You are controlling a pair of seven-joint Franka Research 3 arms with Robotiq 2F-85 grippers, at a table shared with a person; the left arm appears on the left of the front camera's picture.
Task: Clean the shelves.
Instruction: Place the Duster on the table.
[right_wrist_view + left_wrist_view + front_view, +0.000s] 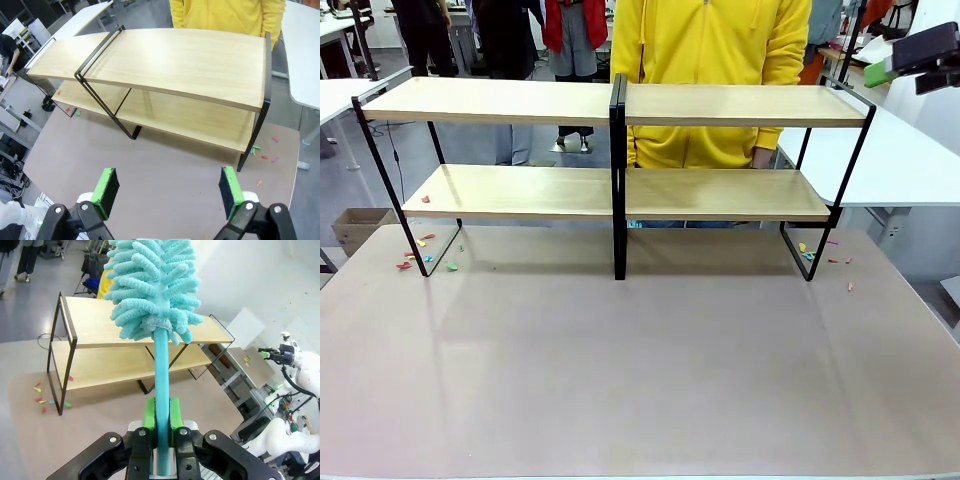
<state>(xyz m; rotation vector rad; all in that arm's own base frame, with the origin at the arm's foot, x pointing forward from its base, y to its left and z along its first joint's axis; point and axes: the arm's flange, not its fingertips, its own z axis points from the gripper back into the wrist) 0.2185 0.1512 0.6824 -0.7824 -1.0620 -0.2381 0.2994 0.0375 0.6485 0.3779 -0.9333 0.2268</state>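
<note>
The shelves (620, 105) stand at the far side of the table, two light-wood tiers on a black frame with a black centre post. In the left wrist view my left gripper (162, 415) is shut on the handle of a teal fluffy duster (150, 285), held upright, high and well short of the shelves (125, 330). My right gripper (169, 187) is open and empty, hovering above the table in front of the shelves (190, 60). In the front view it (910, 55) hangs high at the right. A small red scrap (425, 199) lies on the lower board's left end.
A person in a yellow hoodie (710, 60) stands right behind the shelves. Small coloured scraps lie on the table by the left leg (425, 258) and the right leg (820, 252). White tables (910, 160) flank the right side. A cardboard box (360, 228) sits at the left.
</note>
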